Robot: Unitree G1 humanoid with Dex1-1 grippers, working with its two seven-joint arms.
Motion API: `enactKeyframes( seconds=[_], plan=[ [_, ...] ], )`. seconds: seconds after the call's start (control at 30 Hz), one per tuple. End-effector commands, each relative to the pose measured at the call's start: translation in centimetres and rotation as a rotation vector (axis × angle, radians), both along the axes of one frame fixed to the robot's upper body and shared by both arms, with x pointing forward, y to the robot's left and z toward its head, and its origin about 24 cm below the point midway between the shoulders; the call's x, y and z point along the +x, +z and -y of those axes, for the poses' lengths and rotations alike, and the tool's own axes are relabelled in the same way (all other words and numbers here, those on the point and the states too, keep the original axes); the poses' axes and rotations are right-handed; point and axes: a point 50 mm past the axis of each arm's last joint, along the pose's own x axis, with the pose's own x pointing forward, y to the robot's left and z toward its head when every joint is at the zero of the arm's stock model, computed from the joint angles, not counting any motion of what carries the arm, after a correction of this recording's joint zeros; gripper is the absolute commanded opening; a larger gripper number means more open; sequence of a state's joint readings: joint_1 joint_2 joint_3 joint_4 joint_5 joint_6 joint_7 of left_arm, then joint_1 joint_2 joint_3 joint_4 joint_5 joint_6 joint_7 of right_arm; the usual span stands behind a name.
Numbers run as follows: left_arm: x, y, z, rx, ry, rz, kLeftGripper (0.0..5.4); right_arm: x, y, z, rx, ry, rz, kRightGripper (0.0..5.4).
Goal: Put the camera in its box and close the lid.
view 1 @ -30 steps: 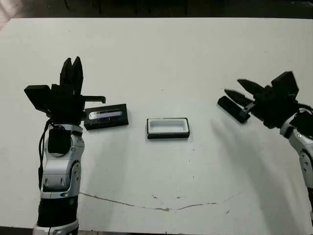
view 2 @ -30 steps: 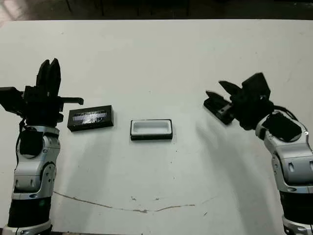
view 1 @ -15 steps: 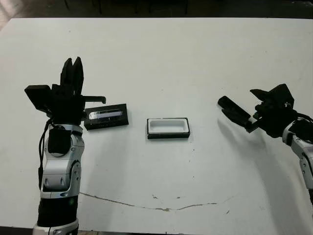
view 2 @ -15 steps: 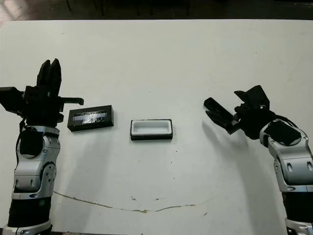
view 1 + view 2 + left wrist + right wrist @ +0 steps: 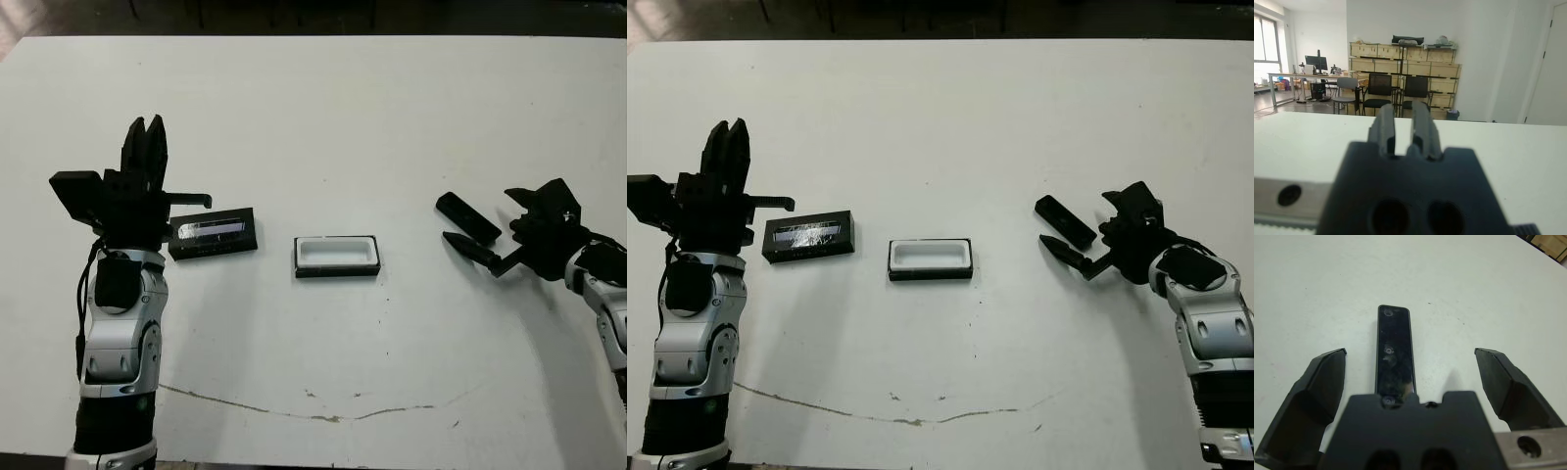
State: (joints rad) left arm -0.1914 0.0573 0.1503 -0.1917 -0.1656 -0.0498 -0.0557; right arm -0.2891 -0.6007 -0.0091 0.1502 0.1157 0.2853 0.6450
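1. The table (image 5: pixel 323 117) is white and takes up nearly the whole head view; a thin cracked line runs across its near part.
2. The left arm stands upright at the table's left side. The left gripper (image 5: pixel 145 147) points up and away from the table, just beside the lid and not touching it. In its wrist view the two fingers (image 5: pixel 1386 128) stand close together with a narrow gap and nothing between them.
3. The right arm comes in from the right edge. The right gripper (image 5: pixel 1080 240) is low over the table with its fingers spread wide and empty. Its wrist view shows one finger (image 5: pixel 1322 382) on each side of the camera.
4. The lid (image 5: pixel 214 232) lies flat, silvery strip up, to the left of the box and apart from it.
5. The box (image 5: pixel 336 256) sits open near the table's middle, white lining showing, nothing in it.
6. The camera (image 5: pixel 1395 352) lies flat on the table at the right, well apart from the box.
   - It lies straight ahead of the right gripper, in the gap between the open fingers. Whether either finger touches it I cannot tell.
   - Its long axis runs along the fingers, not across them, so closing would pinch its long sides.
   - In the head view it lies diagonally (image 5: pixel 1065 220), its far end toward the table's middle.
   - The right arm is much the nearer; I judge the pick to be its job, with the lid left for the left arm.
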Motion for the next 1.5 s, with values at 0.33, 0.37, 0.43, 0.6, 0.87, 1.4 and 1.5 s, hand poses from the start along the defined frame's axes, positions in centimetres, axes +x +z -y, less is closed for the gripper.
enactKeyframes(
  seconds=[0.33, 0.37, 0.43, 0.6, 0.87, 1.4, 1.5],
  plan=[
    [-0.2, -0.9, -0.6, 0.020, 0.014, -0.054, 0.00, -1.2, -3.8, 0.0, 0.025, -0.074, -0.090, 4.37],
    [-0.2, -0.9, -0.6, 0.022, 0.014, -0.052, 0.00, -1.2, -3.8, 0.0, 0.024, -0.061, -0.078, 4.15],
    [-0.2, -0.9, -0.6, 0.023, 0.013, -0.051, 0.00, -1.2, -3.7, 0.0, 0.007, -0.028, -0.057, 3.69],
    [-0.2, -0.9, -0.6, 0.024, 0.012, -0.050, 0.00, -1.2, -3.6, 0.3, -0.001, 0.014, -0.067, 3.27],
    [-0.3, -0.8, -0.6, 0.024, 0.017, -0.054, 0.00, -1.1, -3.3, 0.5, -0.054, 0.078, -0.082, 3.27],
    [-0.3, -0.8, -0.6, 0.017, 0.012, -0.052, 0.00, -1.6, -4.6, 1.0, 0.020, 0.042, -0.159, 3.27],
    [-0.3, -0.8, -0.7, 0.020, 0.013, -0.054, 0.00, -1.9, -5.0, 0.7, 0.049, 0.027, -0.168, 3.27]
  ],
)
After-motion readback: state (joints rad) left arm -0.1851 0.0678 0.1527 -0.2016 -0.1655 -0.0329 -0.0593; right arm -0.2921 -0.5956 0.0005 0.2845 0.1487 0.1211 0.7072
